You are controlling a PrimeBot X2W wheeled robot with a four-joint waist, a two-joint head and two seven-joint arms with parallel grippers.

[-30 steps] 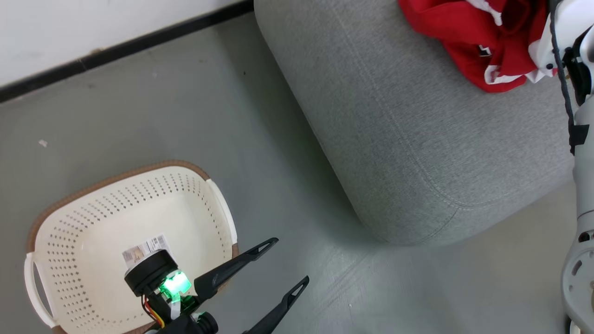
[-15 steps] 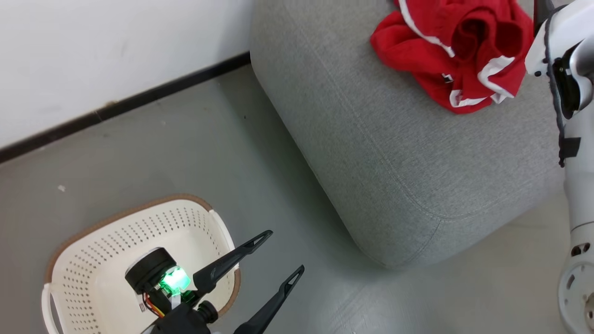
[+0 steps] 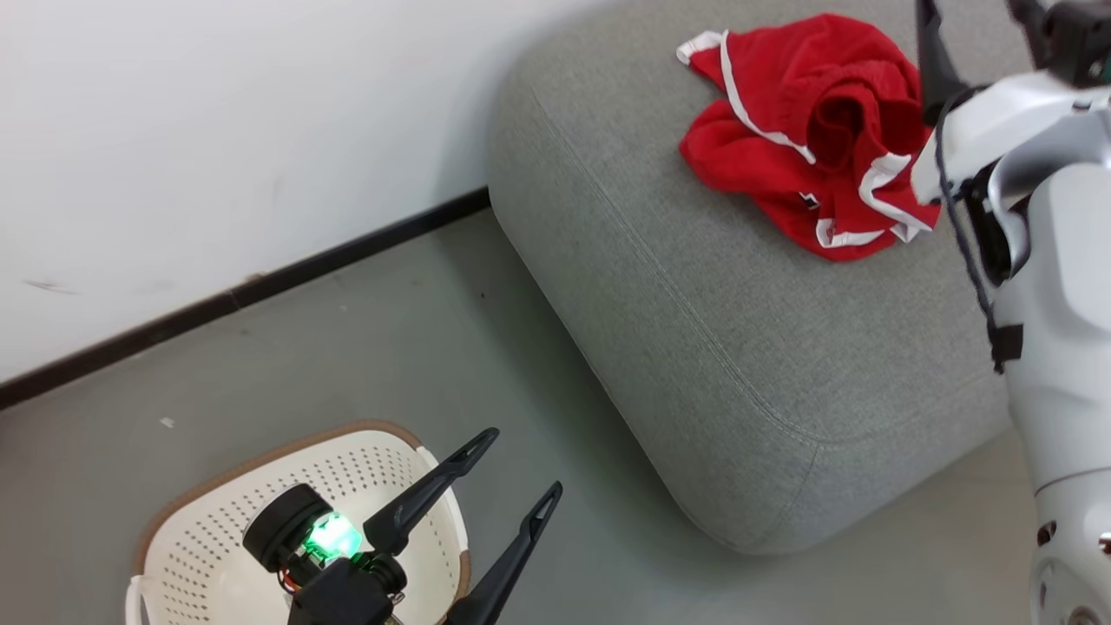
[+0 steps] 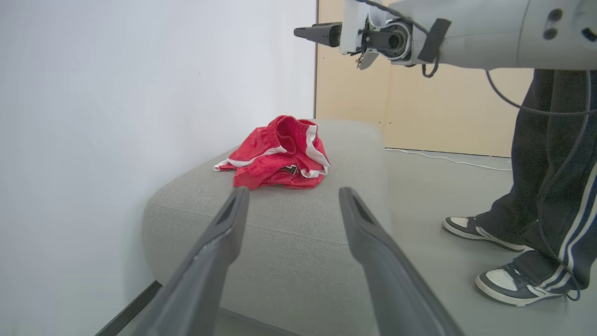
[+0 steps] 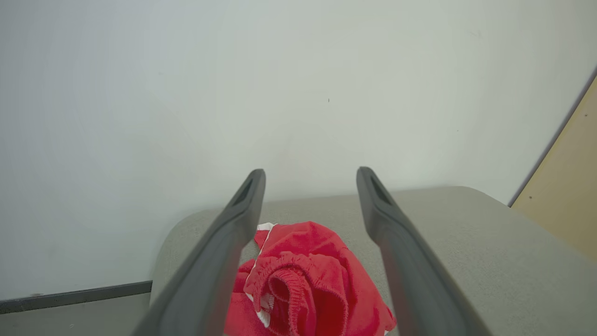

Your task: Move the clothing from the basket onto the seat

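Observation:
The red clothing (image 3: 798, 130) with white trim lies crumpled on the far part of the grey-green seat (image 3: 738, 347). My right gripper (image 3: 972, 10) hangs open just above and to the right of it, holding nothing. In the right wrist view the clothing (image 5: 303, 280) lies below the open right gripper (image 5: 311, 172). The cream basket (image 3: 217, 473) stands on the floor at the lower left, and its visible part holds nothing. My left gripper (image 3: 518, 466) is open and empty over the basket's right rim. In the left wrist view it (image 4: 293, 191) points at the seat (image 4: 289, 233) and the clothing (image 4: 275, 158).
A white wall with a black baseboard (image 3: 260, 286) runs behind the basket and seat. A person's legs (image 4: 550, 163) and shoes (image 4: 475, 228) stand on the grey floor right of the seat, under my right arm (image 4: 466, 32). A wooden panel (image 4: 443, 112) closes the far end.
The head camera has tilted up, so basket, seat and clothing slid down the picture. The right arm has lifted off the clothing, its open fingers now showing above it.

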